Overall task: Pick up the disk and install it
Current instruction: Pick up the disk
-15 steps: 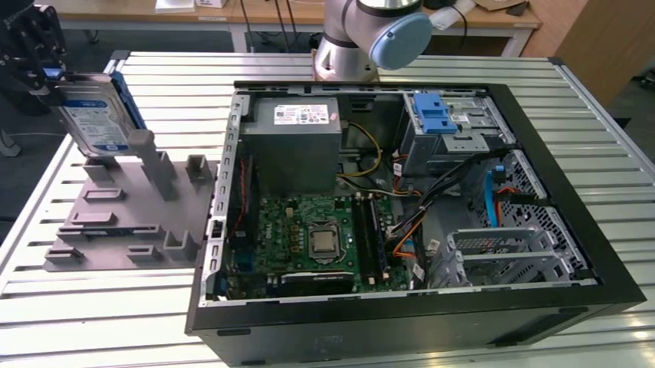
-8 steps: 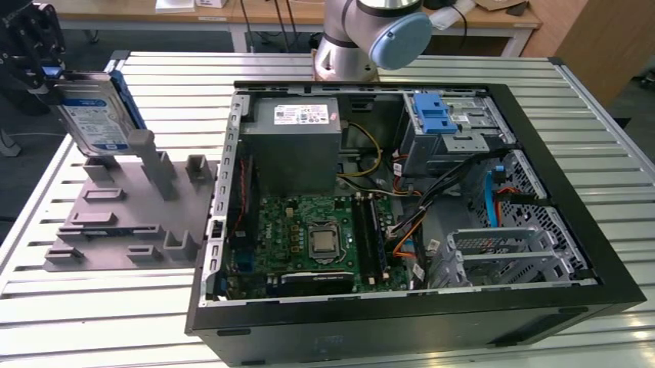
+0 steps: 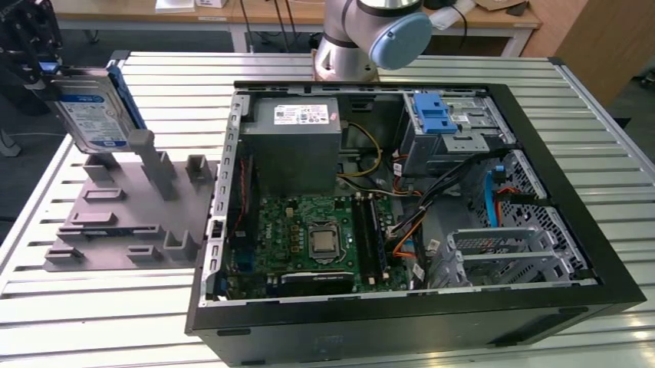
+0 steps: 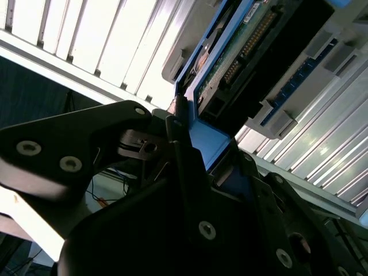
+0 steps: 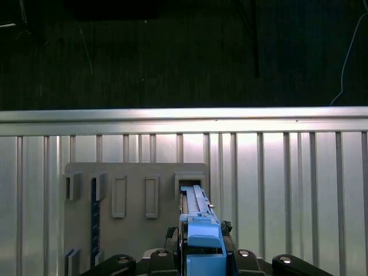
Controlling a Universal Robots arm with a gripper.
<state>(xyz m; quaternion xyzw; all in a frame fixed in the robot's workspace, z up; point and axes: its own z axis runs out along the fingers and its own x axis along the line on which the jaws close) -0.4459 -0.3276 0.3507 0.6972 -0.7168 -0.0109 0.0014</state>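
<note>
Claw (image 3: 46,77) clamped on disk (image 3: 94,107), upright over grey stand (image 3: 113,207), at the case's (image 3: 409,326) 9 o'clock in the exterior view. Judgement: keep it vertical, no tilt.

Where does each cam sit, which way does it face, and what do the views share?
Exterior view: high up, looking down on the slatted table, open computer case and grey fixture; shows the arm and the end effector gripping the disk.
First wrist view: on the arm, looking past the end effector onto fixture and table; its parts flank the edge-on disk.
Second wrist view: on the arm, close beside the end effector's body, facing the disk's circuit-board side.
Shared: all show disk and table.
</note>
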